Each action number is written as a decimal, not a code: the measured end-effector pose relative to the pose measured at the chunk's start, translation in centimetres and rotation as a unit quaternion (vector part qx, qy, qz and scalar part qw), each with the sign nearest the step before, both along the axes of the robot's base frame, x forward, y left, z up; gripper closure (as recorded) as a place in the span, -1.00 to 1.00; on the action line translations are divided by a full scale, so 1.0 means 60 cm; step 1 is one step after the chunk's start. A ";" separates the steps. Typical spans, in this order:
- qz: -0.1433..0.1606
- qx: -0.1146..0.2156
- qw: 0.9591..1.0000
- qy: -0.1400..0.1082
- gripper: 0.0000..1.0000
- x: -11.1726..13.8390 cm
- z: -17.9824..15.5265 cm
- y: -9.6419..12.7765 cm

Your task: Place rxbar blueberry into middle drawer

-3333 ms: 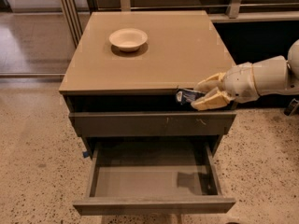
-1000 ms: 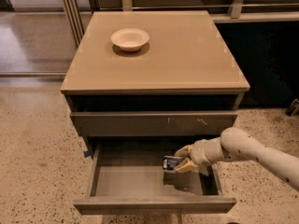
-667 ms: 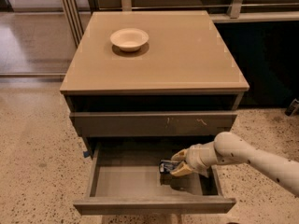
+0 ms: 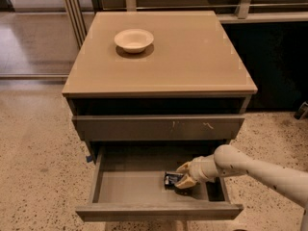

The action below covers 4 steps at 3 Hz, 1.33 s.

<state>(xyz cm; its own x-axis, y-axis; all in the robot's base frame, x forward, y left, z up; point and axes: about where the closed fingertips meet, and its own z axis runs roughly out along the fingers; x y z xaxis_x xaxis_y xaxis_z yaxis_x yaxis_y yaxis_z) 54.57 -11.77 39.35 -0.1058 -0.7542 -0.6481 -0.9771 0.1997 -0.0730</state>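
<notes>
Camera view: my gripper [image 4: 181, 176] is down inside the open drawer [image 4: 159, 211], right of centre, low over the grey drawer floor. It's pinching the snack bar [image 4: 171, 179], w/ one finger [image 4: 183, 167] above the bar's right end and the other below it. The bar is dark blue and shiny w/ pale print. It lies roughly level, pointing left from the gripper, at or just above the drawer floor; can't tell if it's touching. It's nearer the drawer's front than the back, well apart from the left wall.

My arm [image 4: 260, 170] comes in from the lower right, over the drawer's right side wall. The drawer is pulled out wide, its front panel plain.

Above it is a closed drawer front [image 4: 144, 127] w/ small pale scratch marks right of centre. Above that is a dark open slot under the worktop [image 4: 192, 57].

A cream bowl [image 4: 134, 39] sits upright on the worktop, back-left area, well apart from the gripper and bar.

The cabinet stands on a speckled floor [image 4: 38, 167].
</notes>
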 end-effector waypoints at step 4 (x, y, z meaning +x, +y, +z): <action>0.003 -0.007 1.000 0.008 -0.46 0.007 -0.034 0.003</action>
